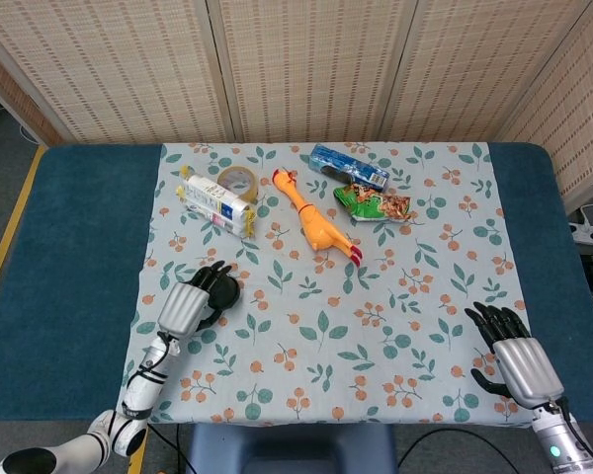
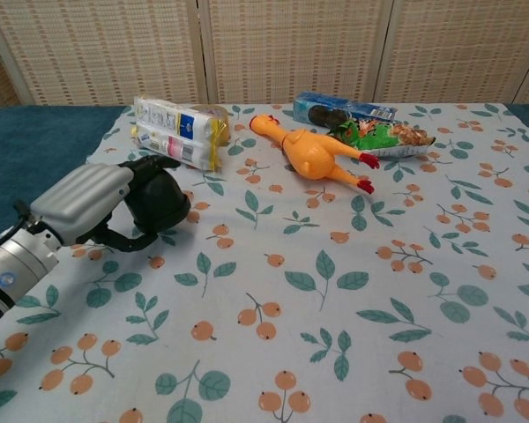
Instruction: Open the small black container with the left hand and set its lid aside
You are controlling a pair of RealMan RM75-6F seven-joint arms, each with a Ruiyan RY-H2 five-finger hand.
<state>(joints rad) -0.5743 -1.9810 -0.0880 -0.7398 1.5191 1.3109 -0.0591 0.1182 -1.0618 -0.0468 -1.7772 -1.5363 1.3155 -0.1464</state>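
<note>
— Where is your left hand (image 2: 101,207) sitting, and what is it doing?

— Your left hand is grasping the small black container (image 2: 161,202); its dark fingers (image 2: 150,165) are curling over the top while the thumb is hooking round the near side. The container is being held just above the floral cloth (image 1: 376,326) towards the left of the worktop (image 1: 69,247), in front of the white snack packets (image 1: 215,201) and the tape roll (image 1: 237,181).

— Can you tell whether the lid is coming off?

— You cannot tell; the hand is covering it.

— And your right hand (image 1: 517,355)?

— It is lying released at the near right corner, fingers spread, holding nothing. The rubber chicken (image 1: 311,219), blue packet (image 1: 348,166) and green bag (image 1: 376,205) are lying well apart from both hands.
</note>
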